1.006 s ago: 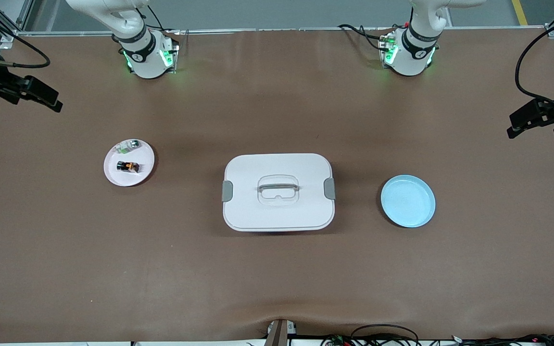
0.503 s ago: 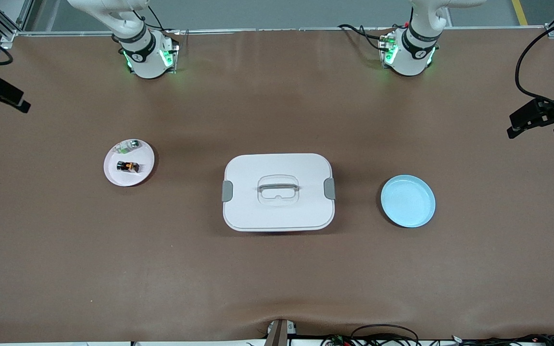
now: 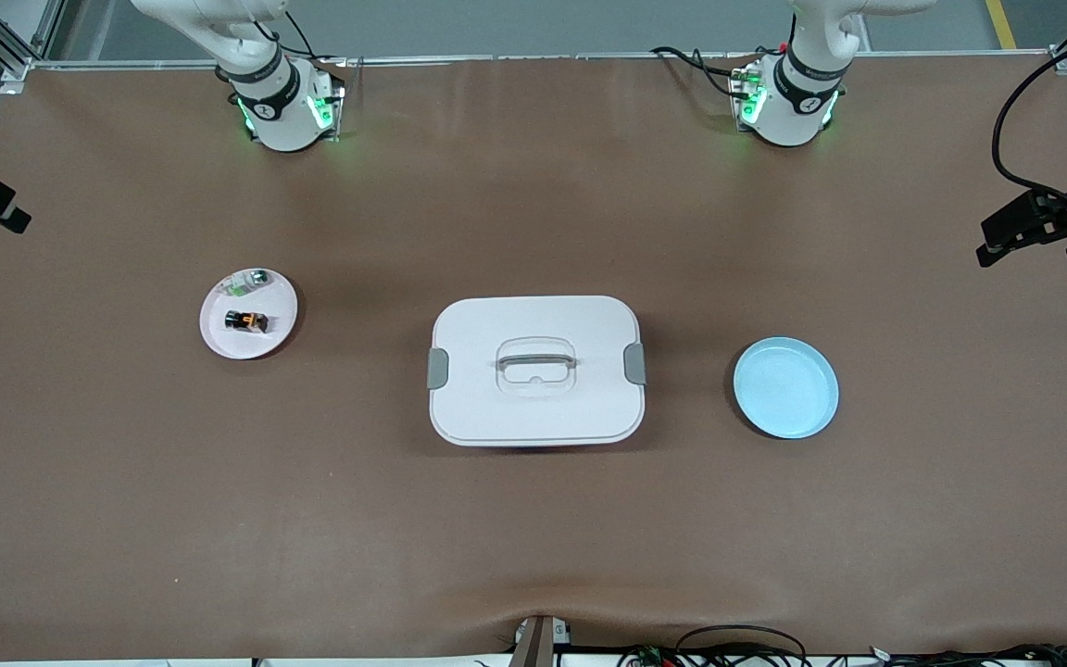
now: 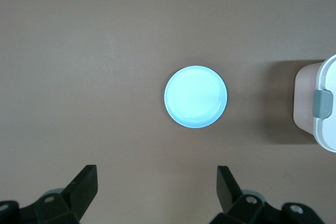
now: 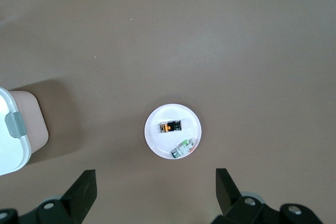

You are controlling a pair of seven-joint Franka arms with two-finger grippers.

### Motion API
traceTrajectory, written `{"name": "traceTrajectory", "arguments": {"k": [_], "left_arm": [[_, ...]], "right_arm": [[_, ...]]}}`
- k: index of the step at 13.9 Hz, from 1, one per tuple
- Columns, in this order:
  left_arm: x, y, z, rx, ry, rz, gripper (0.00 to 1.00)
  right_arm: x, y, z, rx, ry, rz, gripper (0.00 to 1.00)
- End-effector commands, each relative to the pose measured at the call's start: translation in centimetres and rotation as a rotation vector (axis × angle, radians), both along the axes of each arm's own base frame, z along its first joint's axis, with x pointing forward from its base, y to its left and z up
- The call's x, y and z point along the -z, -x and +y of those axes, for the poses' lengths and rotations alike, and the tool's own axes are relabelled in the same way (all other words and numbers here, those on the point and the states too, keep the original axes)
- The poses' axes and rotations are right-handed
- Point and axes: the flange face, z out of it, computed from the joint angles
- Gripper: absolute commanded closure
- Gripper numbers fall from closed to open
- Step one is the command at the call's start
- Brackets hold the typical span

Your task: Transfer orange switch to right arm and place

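A brown tabletop (image 3: 533, 537) fills the scene, with no readable writing on anything. The orange switch (image 3: 246, 320) lies on a small white plate (image 3: 219, 338) toward the right arm's end, just beside a whitish-green and silver part (image 3: 252, 278). A white lidded box (image 3: 535, 408) with grey clips sits at the middle; a light blue plate (image 3: 785, 387) lies toward the left arm's end. The right end effector (image 5: 156, 188) hangs high above the white plate, fingers apart and empty. The left end effector (image 4: 157, 186) hangs over the blue plate — spread wide, holding nothing.
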Motion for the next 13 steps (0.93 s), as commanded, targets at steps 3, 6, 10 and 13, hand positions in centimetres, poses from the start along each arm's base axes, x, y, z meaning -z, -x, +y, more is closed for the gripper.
{"name": "traceTrajectory", "arguments": {"k": [3,6,10,13], "left_arm": [[0.1,0.3,-0.1,0.019,-0.001,0.031,0.0],[0.2,0.3,-0.1,0.019,0.0,0.041,0.0],[0.5,0.1,-0.1,0.02,0.001,0.045,0.0],[0.5,0.1,-0.1,0.018,0.003,0.045,0.0]], "right_arm": [[-0.1,-0.5,-0.5,-0.055,0.016,-0.017,0.0],[0.9,-0.7,-0.7,-0.136,0.013,0.007,0.0],[1.4,-0.5,-1.3,-0.179,0.01,0.028,0.0],[1.4,-0.6,-1.2,-0.177,0.005,0.025,0.0]]}}
